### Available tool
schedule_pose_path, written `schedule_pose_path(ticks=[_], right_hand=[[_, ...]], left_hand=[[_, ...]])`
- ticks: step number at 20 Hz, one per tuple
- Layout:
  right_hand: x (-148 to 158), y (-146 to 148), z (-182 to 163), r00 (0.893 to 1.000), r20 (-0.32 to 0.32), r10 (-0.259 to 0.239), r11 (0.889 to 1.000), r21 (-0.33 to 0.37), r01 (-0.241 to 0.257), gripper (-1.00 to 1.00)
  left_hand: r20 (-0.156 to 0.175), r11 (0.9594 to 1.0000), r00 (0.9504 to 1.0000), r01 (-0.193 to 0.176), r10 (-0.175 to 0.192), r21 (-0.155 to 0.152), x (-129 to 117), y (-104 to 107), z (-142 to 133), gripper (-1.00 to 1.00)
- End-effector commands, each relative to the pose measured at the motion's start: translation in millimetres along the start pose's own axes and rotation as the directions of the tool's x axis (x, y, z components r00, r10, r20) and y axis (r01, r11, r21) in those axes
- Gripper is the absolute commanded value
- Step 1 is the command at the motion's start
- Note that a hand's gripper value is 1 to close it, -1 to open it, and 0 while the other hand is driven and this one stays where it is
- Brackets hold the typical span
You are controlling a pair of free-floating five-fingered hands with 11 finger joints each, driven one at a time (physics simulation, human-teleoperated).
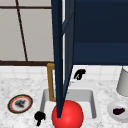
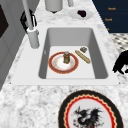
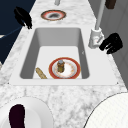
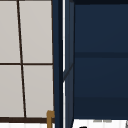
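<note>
Two hands hang by the sink (image 3: 62,81), and neither holds anything. The right hand (image 3: 111,43) has slack, drooping fingers, and the faucet (image 3: 95,38) stands just beside it on its basin side, seemingly not touching. The left hand (image 1: 39,117) idles, also slack, at the counter's front edge. I judge this a reach for the faucet that is short of contact; closing it would call for a small sideways shift and fingers wrapping the post.
</note>
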Motion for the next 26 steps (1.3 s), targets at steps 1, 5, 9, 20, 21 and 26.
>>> schedule_pose_path(ticks=[1,5,9,20,21,26], right_hand=[[-9,0,-19,1.000,0.006,-0.017,0.998,0.061,0.016,1.00],[3,6,-47,0.998,-0.049,-0.033,0.994,0.099,0.038,1.00],[12,12,-60,0.992,-0.107,-0.067,0.987,0.138,0.082,1.00],[16,11,-41,0.988,-0.145,-0.062,0.963,0.250,0.097,-1.00],[18,10,-40,0.986,-0.154,-0.061,0.958,0.270,0.102,-1.00],[11,6,-15,0.986,-0.144,-0.085,0.937,0.326,0.128,-1.00]], left_hand=[[0.000,1.0000,1.0000,0.000,0.000,0.000,0,0,0,0.00],[0.000,1.0000,1.0000,0.000,0.000,0.000,0,0,0,0.00],[0.000,1.0000,1.0000,0.000,0.000,0.000,0,0,0,0.00],[0.000,1.0000,1.0000,0.000,0.000,0.000,0,0,0,0.00],[0.000,1.0000,1.0000,0.000,0.000,0.000,0,0,0,0.00],[0.000,1.0000,1.0000,0.000,0.000,0.000,0,0,0,0.00]])
